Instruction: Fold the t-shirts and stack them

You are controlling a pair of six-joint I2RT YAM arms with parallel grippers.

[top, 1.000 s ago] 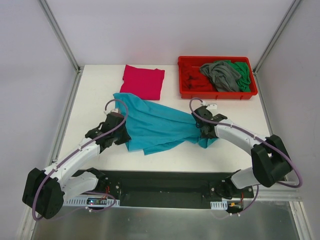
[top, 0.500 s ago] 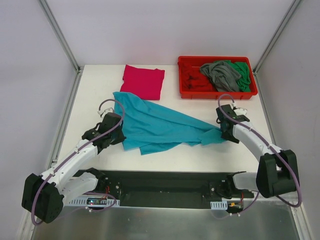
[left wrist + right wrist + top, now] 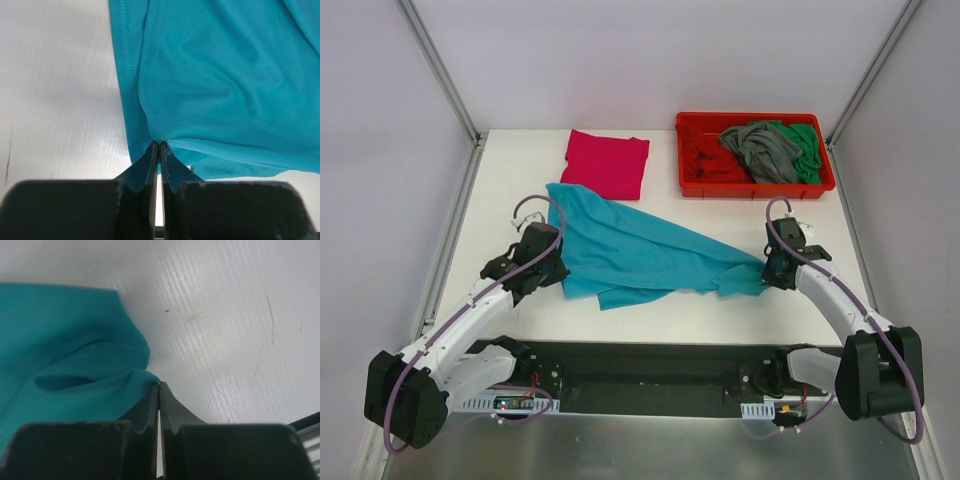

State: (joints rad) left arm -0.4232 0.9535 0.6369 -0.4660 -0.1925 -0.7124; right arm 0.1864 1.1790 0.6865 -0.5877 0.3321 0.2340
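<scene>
A teal-blue t-shirt (image 3: 640,255) lies spread and wrinkled across the middle of the table. My left gripper (image 3: 552,268) is shut on its left side, and the left wrist view shows the gripper (image 3: 159,143) pinching a seam of the teal t-shirt (image 3: 220,85). At the shirt's right end my right gripper (image 3: 767,272) is shut, its tips (image 3: 158,385) nipping the very corner of the teal cloth (image 3: 65,365). A folded magenta-pink t-shirt (image 3: 607,162) lies flat at the back left.
A red plastic tray (image 3: 752,190) at the back right holds a crumpled grey t-shirt (image 3: 760,150), a green one (image 3: 807,145) and a red one (image 3: 705,155). Metal frame posts rise at both back corners. The black base rail runs along the near edge.
My right gripper slid right along the teal t-shirt to its end and closed there. The shirt is drawn out longer. The left gripper shifted slightly left, still gripping.
</scene>
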